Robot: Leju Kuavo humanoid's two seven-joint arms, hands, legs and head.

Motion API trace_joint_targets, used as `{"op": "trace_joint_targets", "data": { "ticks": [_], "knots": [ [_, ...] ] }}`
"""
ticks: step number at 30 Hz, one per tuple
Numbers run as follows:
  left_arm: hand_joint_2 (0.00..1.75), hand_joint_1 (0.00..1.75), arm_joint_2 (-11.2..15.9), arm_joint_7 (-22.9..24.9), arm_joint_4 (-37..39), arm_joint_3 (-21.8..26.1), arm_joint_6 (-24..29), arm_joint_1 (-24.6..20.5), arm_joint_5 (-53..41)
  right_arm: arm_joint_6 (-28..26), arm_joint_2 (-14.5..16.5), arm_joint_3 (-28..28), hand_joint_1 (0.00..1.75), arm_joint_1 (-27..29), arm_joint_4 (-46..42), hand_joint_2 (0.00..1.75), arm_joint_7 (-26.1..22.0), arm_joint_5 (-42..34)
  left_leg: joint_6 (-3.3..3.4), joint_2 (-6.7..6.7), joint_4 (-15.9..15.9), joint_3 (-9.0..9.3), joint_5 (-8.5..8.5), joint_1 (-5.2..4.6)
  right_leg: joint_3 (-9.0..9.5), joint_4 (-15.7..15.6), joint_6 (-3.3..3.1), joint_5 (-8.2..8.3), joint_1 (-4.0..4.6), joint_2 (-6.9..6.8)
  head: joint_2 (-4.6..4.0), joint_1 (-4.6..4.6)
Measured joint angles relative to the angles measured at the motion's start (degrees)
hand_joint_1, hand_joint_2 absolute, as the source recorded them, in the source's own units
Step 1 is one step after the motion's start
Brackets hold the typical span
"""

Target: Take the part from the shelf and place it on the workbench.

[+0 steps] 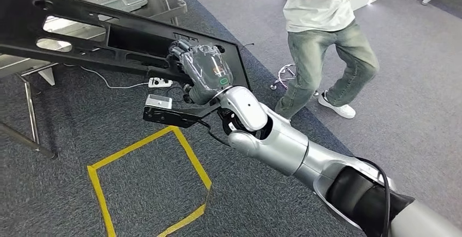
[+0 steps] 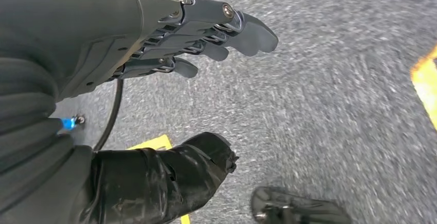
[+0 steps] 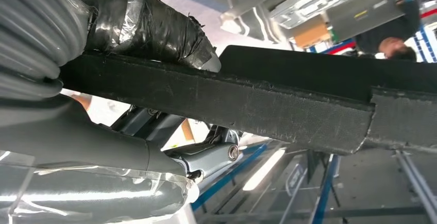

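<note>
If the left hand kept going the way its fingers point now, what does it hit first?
Probably just the grey carpet: the left hand hangs open over bare floor; depth is uncertain.

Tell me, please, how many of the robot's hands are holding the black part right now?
1. The right hand grips the long black part near its end, thumb on one face and fingers on the other. The left hand hangs over the grey carpet, fingers holding nothing.

R robot hand (image 1: pixel 204 71) clamped on part (image 1: pixel 109 35); L robot hand (image 2: pixel 170 44) empty, fingers straight.
</note>
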Motion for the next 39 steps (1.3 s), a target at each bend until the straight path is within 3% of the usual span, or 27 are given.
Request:
{"op": "trace_joint_targets", "data": {
  "ticks": [2, 3, 5, 7, 8, 10, 12, 13, 14, 15, 17, 19, 20, 21, 23, 25, 27, 28, 29, 31, 33, 34, 36, 37, 39],
  "knots": [
    [1.75, 0.00, 0.0, -0.6, 0.0, 0.3, 0.5, -0.1, 0.1, 0.0, -0.1, 0.0, 1.75, 0.0, -0.4, 1.75, 0.1, 0.0, 0.44, 1.48, -5.4, 2.77, 1.67, -0.37, 0.07, 0.5, 0.67, -0.62, 0.28, -0.90, 0.00, 0.05],
    [1.75, 0.00, 0.0, -1.4, 0.0, 0.5, 1.1, -0.1, 0.1, 0.0, -0.2, 0.0, 1.75, -0.1, -0.6, 1.75, 0.2, 0.1, 0.82, 1.65, -6.1, 3.15, 1.53, -0.56, 0.18, 0.6, 1.02, -0.86, 0.45, -1.30, 0.00, 0.13],
    [1.75, 0.00, -0.1, -3.7, 0.0, 0.9, 3.0, 0.0, 0.3, 0.0, -0.3, 0.0, 1.75, 0.0, -0.9, 1.75, 0.6, 0.2, 1.66, 0.52, -6.0, 3.19, 1.37, -0.62, 0.61, 0.6, 1.67, -1.26, 0.54, -2.02, 0.00, 0.31],
    [1.75, 0.00, -0.4, -5.9, 0.0, 1.2, 4.3, 0.1, 0.8, 0.0, -0.6, -0.2, 1.75, 0.1, -1.5, 1.75, 1.1, 0.4, 2.26, -0.50, -6.1, 3.45, 1.34, -0.45, 0.41, 1.9, 2.32, -2.45, 0.28, -0.97, 0.00, 0.31],
    [1.75, 0.00, -0.5, -6.5, 0.0, 1.4, 4.2, 0.1, 1.0, 0.0, -0.7, -0.3, 1.75, 0.1, -1.8, 1.75, 1.2, 0.4, 2.57, -0.95, -6.2, 3.59, 1.36, -0.38, -0.50, 4.0, 2.53, -3.72, 0.14, 0.17, 0.00, 0.35],
    [1.75, 0.00, -0.6, -7.0, 0.0, 1.9, 3.1, 0.0, 1.3, 0.2, -1.2, -0.5, 1.75, 0.2, -2.3, 1.75, 1.4, 0.5, 3.02, -1.87, -6.2, 3.70, 1.30, -0.45, -4.09, 11.1, 2.56, -7.03, 0.16, 2.23, 0.00, 0.39],
    [1.75, 0.00, -0.6, -6.9, 0.0, 2.3, 2.3, 0.0, 1.3, 0.5, -1.6, -0.6, 1.75, 0.5, -2.6, 1.75, 1.6, 0.6, 3.23, -3.07, -6.2, 3.79, 1.22, -0.62, -7.34, 16.7, 2.38, -8.34, 0.32, 2.79, 0.00, 0.42],
    [1.75, 0.00, -0.7, -6.7, 0.0, 2.4, 2.0, 0.1, 1.2, 0.6, -1.8, -0.6, 1.75, 0.8, -2.6, 1.75, 1.7, 0.6, 3.26, -3.74, -6.2, 3.86, 1.18, -0.67, -7.71, 16.7, 2.20, -7.45, 0.38, 2.91, 0.00, 0.43],
    [1.75, 0.00, -0.7, -6.4, 0.0, 2.4, 1.8, 0.1, 1.1, 0.7, -2.0, -0.6, 1.75, 0.9, -2.7, 1.75, 1.9, 0.6, 3.25, -4.47, -6.1, 3.96, 1.13, -0.70, -7.02, 14.6, 1.93, -5.56, 0.44, 3.13, 0.00, 0.43],
    [1.75, 0.00, -0.7, -6.0, 0.0, 2.5, 1.6, 0.1, 0.9, 0.7, -2.2, -0.6, 1.75, 1.0, -2.9, 1.75, 2.1, 0.7, 3.20, -5.16, -6.1, 4.03, 1.07, -0.70, -5.54, 10.8, 1.59, -3.19, 0.49, 3.88, 0.00, 0.44],
    [1.75, 0.00, -0.8, -5.2, 0.0, 2.5, 1.2, 0.1, 0.6, 0.9, -2.6, -0.8, 1.75, 1.1, -3.5, 1.75, 2.4, 1.0, 2.91, -6.41, -5.9, 3.86, 0.99, -0.71, -2.61, 3.8, 0.95, -0.30, 0.39, 6.51, 0.00, 0.38],
    [1.75, 0.00, -0.8, -4.8, 0.0, 2.5, 1.0, 0.1, 0.1, 1.1, -3.0, -1.0, 1.75, 1.2, -4.1, 1.75, 2.7, 1.3, 2.34, -7.48, -6.0, 3.52, 1.13, -0.41, -1.47, 1.4, 0.65, -0.13, 0.53, 7.78, 0.00, 0.36],
    [1.75, 0.00, -0.7, -4.7, 0.0, 2.5, 0.9, 0.1, -0.3, 1.2, -3.2, -1.1, 1.75, 1.2, -4.4, 1.75, 3.0, 1.4, 1.96, -8.11, -6.2, 3.46, 1.26, -0.30, -1.22, 1.1, 0.50, -0.10, 0.55, 7.20, 0.00, 0.40],
    [1.75, 0.00, -0.7, -4.7, 0.0, 2.5, 0.8, 0.2, -0.6, 1.4, -3.5, -1.3, 1.75, 1.4, -4.7, 1.75, 3.3, 1.4, 1.60, -8.06, -6.3, 3.39, 1.29, -0.24, -0.96, 0.7, 0.25, -0.01, 0.51, 6.54, 0.00, 0.40],
    [1.75, 0.00, -0.5, -4.8, 0.0, 2.5, 0.6, 0.3, -1.2, 1.6, -3.9, -1.6, 1.75, 1.6, -5.3, 1.75, 3.8, 1.5, 0.92, -5.72, -4.7, 2.67, 0.10, -0.54, -0.36, 0.1, -0.31, 0.18, 0.21, 5.12, 0.00, 0.15],
    [1.75, 0.00, -0.4, -5.0, 0.0, 2.5, 0.3, 0.1, -1.6, 2.0, -4.4, -1.8, 1.75, 1.9, -6.0, 1.75, 4.2, 1.5, 0.46, -2.63, 1.2, -0.03, -2.98, -0.63, -0.06, -0.1, -0.68, 0.12, 0.31, 3.79, 0.00, -0.09],
    [1.75, 0.00, -0.3, -5.2, 0.0, 2.5, 0.1, 0.1, -1.8, 2.5, -4.9, -1.9, 1.75, 2.3, -6.6, 1.75, 4.5, 1.6, 0.22, -1.75, 7.9, -3.34, -5.28, -0.52, 0.05, -0.1, -0.85, -0.08, 0.40, 2.42, 0.00, -0.10],
    [1.75, 0.00, -0.3, -5.4, 0.0, 2.5, 0.1, 0.1, -2.0, 2.7, -5.1, -1.9, 1.75, 2.5, -6.8, 1.75, 4.7, 1.6, 0.14, -1.58, 9.0, -3.95, -5.10, -0.49, 0.13, -0.1, -0.84, -0.19, 0.42, 1.74, 0.00, -0.11],
    [1.75, 0.00, -0.3, -5.5, 0.0, 2.5, 0.1, 0.1, -2.1, 3.0, -5.3, -1.9, 1.75, 2.8, -6.9, 1.75, 4.8, 1.6, 0.12, -1.40, 7.9, -3.46, -3.91, -0.46, 0.23, 0.0, -0.78, -0.33, 0.42, 1.11, 0.00, -0.11],
    [1.75, 0.00, -0.1, -5.7, 0.0, 2.5, 0.1, 0.1, -2.3, 3.2, -5.8, -2.0, 1.75, 3.0, -7.4, 1.75, 5.2, 1.7, 0.32, -0.07, 0.7, 0.10, -0.39, -0.55, 0.42, 0.2, -0.51, -0.70, 0.48, -0.03, 0.00, -0.11],
    [1.75, 0.00, 0.1, -5.8, 0.0, 2.5, 0.4, -0.1, -2.7, 3.2, -6.4, -2.3, 1.75, 3.0, -8.0, 1.75, 5.4, 1.8, 0.98, 1.38, -5.2, 3.13, 1.26, -1.03, 0.49, 0.5, 0.00, -1.16, 0.79, -1.02, 0.00, -0.03],
    [1.75, 0.00, 0.1, -5.8, 0.0, 2.5, 0.5, -0.1, -2.8, 3.2, -6.6, -2.6, 1.75, 3.0, -8.3, 1.75, 5.5, 1.8, 1.34, 1.60, -6.2, 3.61, 1.19, -1.26, 0.55, 0.6, 0.27, -1.33, 0.96, -1.48, 0.00, 0.00],
    [1.75, 0.00, 0.2, -5.7, 0.0, 2.5, 0.6, 0.0, -3.1, 3.3, -6.8, -2.9, 1.75, 3.0, -8.7, 1.75, 5.7, 1.8, 2.00, 0.60, -6.4, 3.77, 1.17, -1.29, 0.82, 0.5, 0.76, -1.65, 1.14, -2.43, 0.00, 0.11],
    [1.75, 0.00, 0.2, -5.7, 0.0, 2.5, 0.6, 0.1, -3.2, 3.4, -6.9, -3.0, 1.75, 3.1, -8.8, 1.75, 5.7, 1.8, 2.28, 0.12, -6.6, 3.98, 1.23, -1.16, 0.93, 0.8, 1.05, -2.06, 1.04, -2.21, 0.00, 0.11],
    [1.75, 0.00, 0.2, -5.7, 0.0, 2.5, 0.8, 0.2, -3.3, 3.4, -7.3, -3.0, 1.75, 3.1, -9.0, 1.75, 5.8, 1.4, 2.89, -0.57, -7.0, 4.50, 1.34, -0.85, -0.31, 4.2, 1.56, -4.29, 0.79, -0.23, 0.00, 0.24]
  ]
}}
